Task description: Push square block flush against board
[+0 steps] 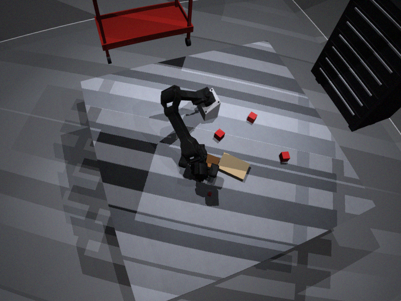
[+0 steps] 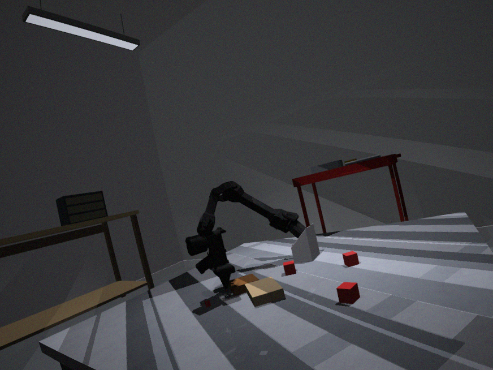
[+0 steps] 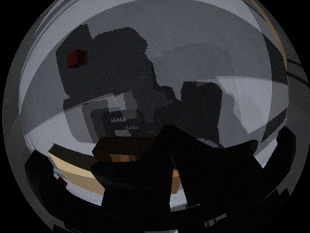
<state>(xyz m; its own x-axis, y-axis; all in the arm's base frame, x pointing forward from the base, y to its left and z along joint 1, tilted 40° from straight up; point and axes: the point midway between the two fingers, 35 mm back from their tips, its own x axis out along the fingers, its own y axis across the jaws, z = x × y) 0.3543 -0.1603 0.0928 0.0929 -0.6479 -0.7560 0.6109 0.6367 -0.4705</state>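
One flat orange square block [image 1: 212, 159] | touching tan rectangular board [image 1: 233, 166] | gripper [image 1: 198, 173] pressed together, empty

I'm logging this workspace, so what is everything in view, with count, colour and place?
square block: one, orange-brown, mid table, against the board's end
board: one, tan, flat beside the block
cubes: three, red, scattered beyond the board
tiny cube: one, dark red, near the gripper
cart: one, red, beyond the table
drawer cabinet: one, black, on the floor
bench: one, wooden, by the wall
ceiling lamp: one, white
arm: one, black, on a grey base
gripper: one, black, shut, empty, low beside the block
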